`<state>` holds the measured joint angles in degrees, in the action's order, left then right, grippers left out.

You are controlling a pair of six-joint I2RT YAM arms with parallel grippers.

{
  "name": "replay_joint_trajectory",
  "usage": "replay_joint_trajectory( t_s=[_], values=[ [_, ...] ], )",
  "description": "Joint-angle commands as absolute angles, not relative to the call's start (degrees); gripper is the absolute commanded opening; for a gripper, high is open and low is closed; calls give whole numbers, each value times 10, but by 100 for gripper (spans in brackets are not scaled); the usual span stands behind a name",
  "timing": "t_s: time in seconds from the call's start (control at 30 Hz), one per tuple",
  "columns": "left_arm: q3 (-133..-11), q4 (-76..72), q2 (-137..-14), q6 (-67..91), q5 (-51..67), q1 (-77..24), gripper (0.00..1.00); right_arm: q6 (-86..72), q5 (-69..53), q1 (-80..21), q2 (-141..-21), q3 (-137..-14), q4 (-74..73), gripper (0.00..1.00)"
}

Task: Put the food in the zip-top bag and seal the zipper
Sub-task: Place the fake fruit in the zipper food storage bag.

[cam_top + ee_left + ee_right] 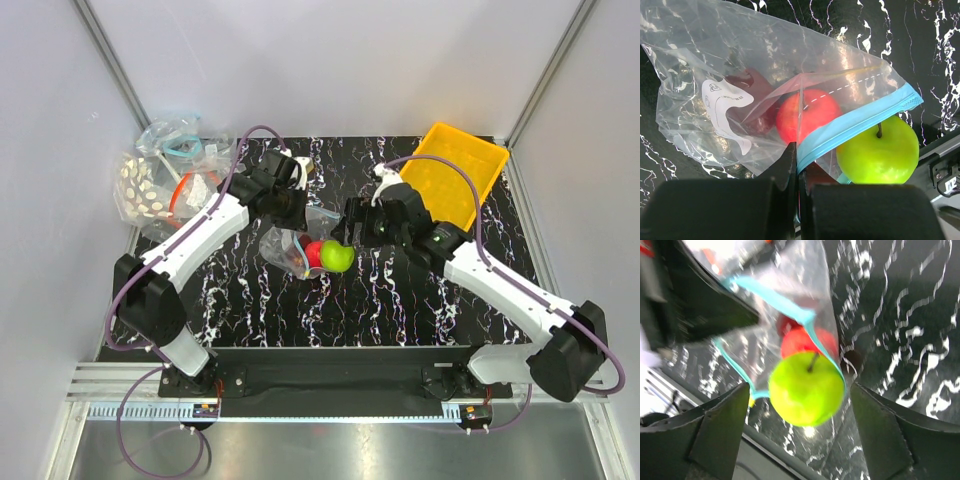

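The clear zip-top bag (283, 248) lies at the table's middle, and it also shows in the left wrist view (740, 60). My left gripper (799, 165) is shut on its teal-blue zipper (860, 122) and holds the mouth up. Inside the bag lie the red fruit (802, 117) and the dark maroon fruit (747, 90). The green fruit (877, 150) sits at the bag's mouth, against the strip, mostly outside. My right gripper (799, 390) is open, with its fingers on either side of the green fruit (810, 397) and not touching it. From above, the red (313, 253) and green (337, 257) fruits lie side by side.
A yellow tray (455, 175) stands at the back right. Other clear bags (180, 140) and a white-dotted bag (140, 190) are piled at the back left. Both arms meet over the table's middle.
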<state>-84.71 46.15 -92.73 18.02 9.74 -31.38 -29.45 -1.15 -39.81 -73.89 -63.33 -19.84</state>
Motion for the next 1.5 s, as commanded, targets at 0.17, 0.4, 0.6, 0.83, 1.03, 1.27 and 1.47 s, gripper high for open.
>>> replay_joint_trajectory(
  t_s=[0.17, 0.4, 0.6, 0.83, 1.03, 1.27, 1.47],
  values=[
    [-845, 434, -917, 185, 122, -304, 0, -310, 26, -412, -687, -566, -236, 79],
    [-844, 434, -917, 185, 120, -304, 0, -325, 61, -412, -609, -501, -227, 56],
    [-845, 435, -918, 185, 119, -303, 0, -320, 64, -412, -620, -483, -220, 25],
    [-844, 435, -922, 184, 122, -304, 0, -321, 9, -417, -749, -554, -136, 16],
    [-844, 436, -925, 184, 127, -303, 0, -327, 2, -443, -823, -644, -98, 16],
    [-845, 437, -921, 183, 131, -304, 0, -328, 8, -444, -853, -664, -91, 17],
    [-847, 438, -918, 182, 129, -303, 0, -319, 8, -444, -807, -633, -108, 20]
  ],
)
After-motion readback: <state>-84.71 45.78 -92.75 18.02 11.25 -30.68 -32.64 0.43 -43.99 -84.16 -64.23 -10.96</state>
